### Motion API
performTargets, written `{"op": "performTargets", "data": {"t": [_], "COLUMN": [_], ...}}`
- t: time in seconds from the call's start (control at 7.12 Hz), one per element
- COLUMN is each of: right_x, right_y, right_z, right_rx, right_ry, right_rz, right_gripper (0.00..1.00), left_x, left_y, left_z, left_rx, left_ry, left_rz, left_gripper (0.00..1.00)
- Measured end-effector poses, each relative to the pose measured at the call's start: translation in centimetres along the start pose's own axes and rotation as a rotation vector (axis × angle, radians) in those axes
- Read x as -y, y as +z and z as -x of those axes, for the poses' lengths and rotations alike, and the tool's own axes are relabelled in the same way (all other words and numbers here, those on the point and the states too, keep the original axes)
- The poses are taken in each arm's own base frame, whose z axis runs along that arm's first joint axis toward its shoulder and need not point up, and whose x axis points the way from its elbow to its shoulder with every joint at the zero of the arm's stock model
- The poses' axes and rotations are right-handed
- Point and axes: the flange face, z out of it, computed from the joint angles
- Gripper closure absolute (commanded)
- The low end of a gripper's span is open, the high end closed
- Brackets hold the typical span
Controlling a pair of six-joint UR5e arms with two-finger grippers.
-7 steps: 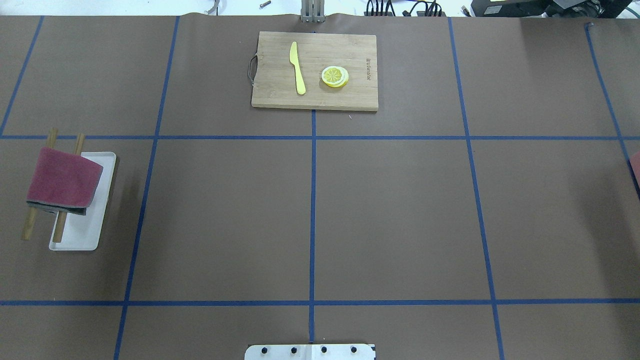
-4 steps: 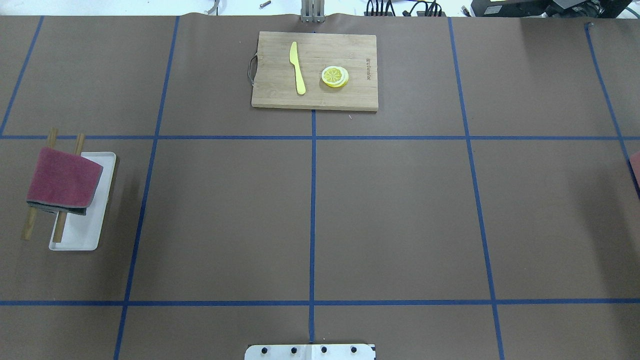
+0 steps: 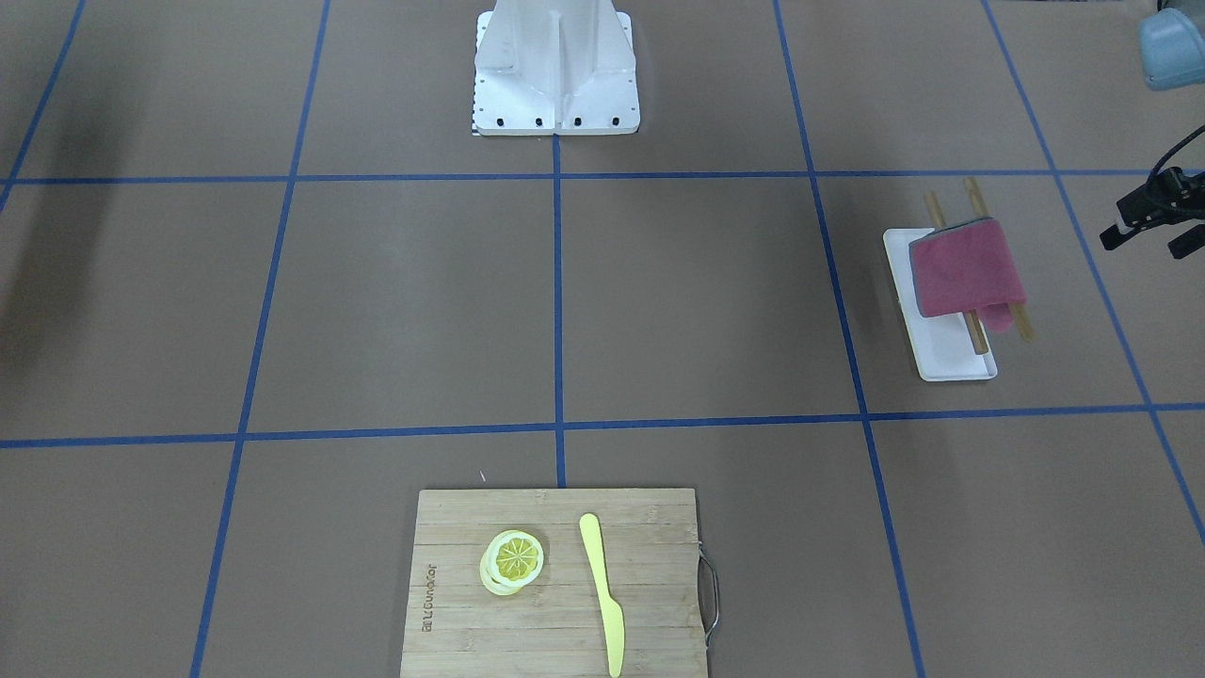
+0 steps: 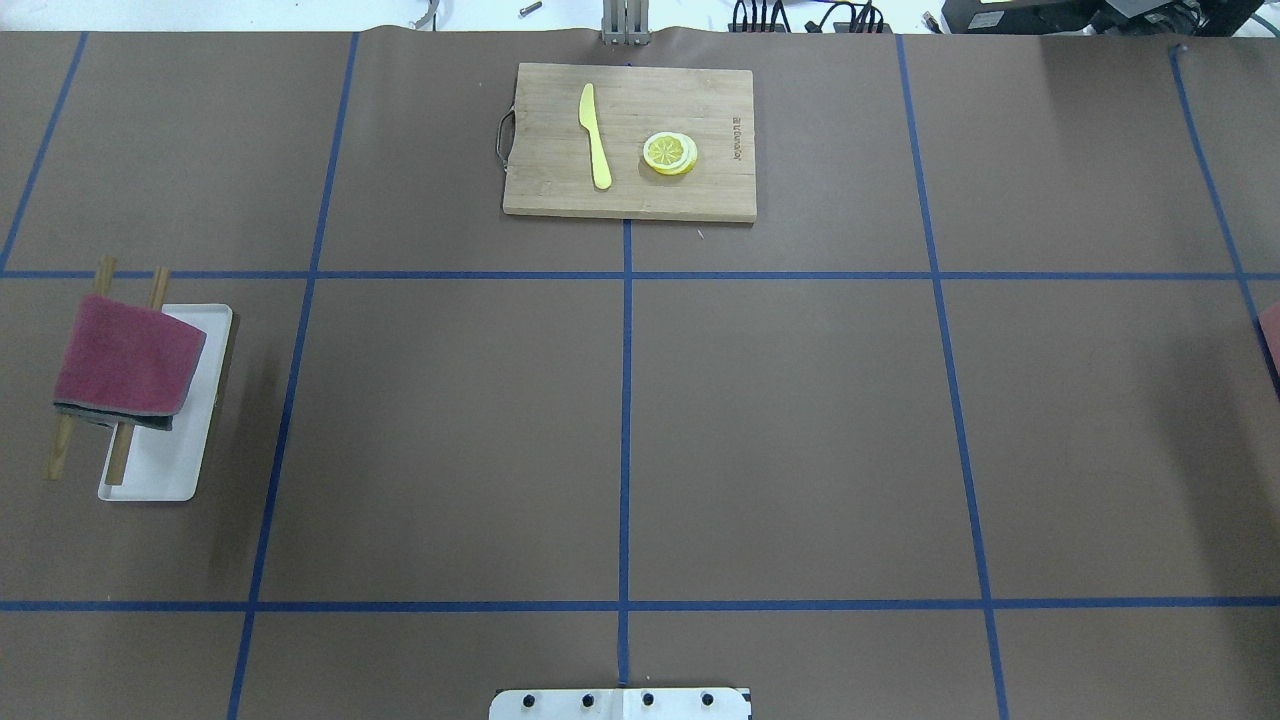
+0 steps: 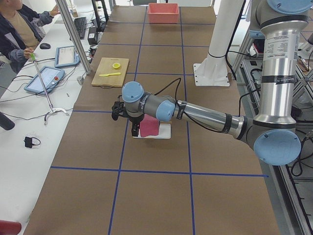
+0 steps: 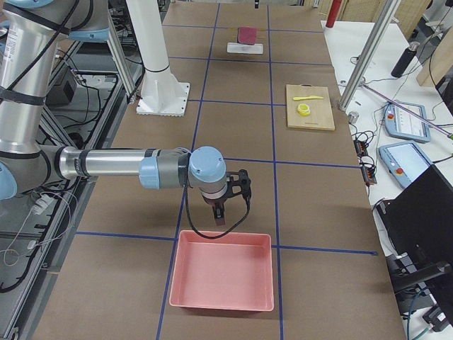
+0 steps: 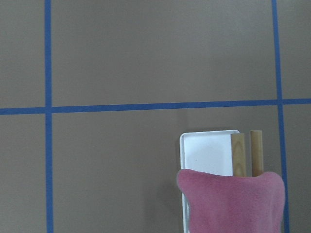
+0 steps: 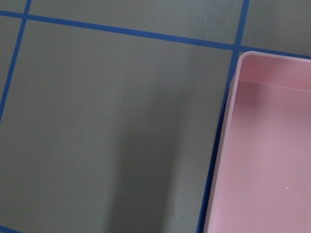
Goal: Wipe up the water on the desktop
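Observation:
The desktop [image 4: 450, 430] is brown with blue tape lines; I see no clear puddle on it, only faint outlines in the right wrist view [image 8: 109, 97]. A dark red cloth [image 4: 125, 360] hangs over two wooden rods above a white tray [image 4: 160, 470]; it also shows in the left wrist view [image 7: 231, 201]. My left gripper [image 5: 134, 128] hovers beside the cloth, on its side away from the robot base; only part of it shows at the front-facing view's right edge [image 3: 1144, 221], and it is open. My right gripper [image 6: 219, 216] hangs over the desktop near a pink bin; it is open.
The pink bin [image 6: 221, 273] stands at the table's right end. A bamboo cutting board [image 4: 700, 190] with a yellow knife [image 4: 595, 135] and a lemon slice [image 4: 670, 153] lies at the far middle. The robot's white base plate [image 3: 555, 66] is at the near edge.

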Motion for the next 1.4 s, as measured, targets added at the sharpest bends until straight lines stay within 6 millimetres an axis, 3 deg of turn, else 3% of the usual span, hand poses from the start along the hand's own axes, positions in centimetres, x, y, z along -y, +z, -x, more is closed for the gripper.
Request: {"op": "performTargets", "data": {"t": [0.14, 0.28, 0.42, 0.7, 0.84, 0.98, 1.4], "right_x": [-0.1, -0.2, -0.2, -0.2, -0.2, -0.2, -0.3], "right_y": [0.0, 0.1, 0.1, 0.3, 0.4, 0.6, 1.1], "right_z": [0.1, 0.2, 0.2, 0.3, 0.3, 0.4, 0.6], "right_rx": [0.000, 0.001, 0.002, 0.004, 0.005, 0.006, 0.010], "right_ry": [-0.017, -0.024, -0.026, -0.028, -0.030, -0.032, -0.037], "right_rz": [-0.010, -0.013, -0.013, -0.010, -0.006, -0.001, 0.012], "right_gripper": [0.00, 0.00, 0.00, 0.00, 0.00, 0.00, 0.00], "left_x": [-0.1, -0.3, -0.2, 0.4, 0.8, 1.0, 0.0], "left_y": [0.7, 1.6, 2.1, 3.2, 4.2, 5.2, 7.2], "left_z": [-0.9, -2.1, -2.9, -4.5, -5.9, -7.0, -5.6], "left_rx": [-0.004, -0.011, -0.018, -0.015, 0.017, 0.058, 0.113], "left_ry": [0.004, 0.016, 0.009, 0.012, 0.043, 0.052, -0.033], "left_rz": [0.011, 0.021, 0.022, 0.025, 0.017, 0.007, 0.022], "left_gripper": [0.03, 0.15, 0.06, 0.11, 0.02, 0.02, 0.07]}}
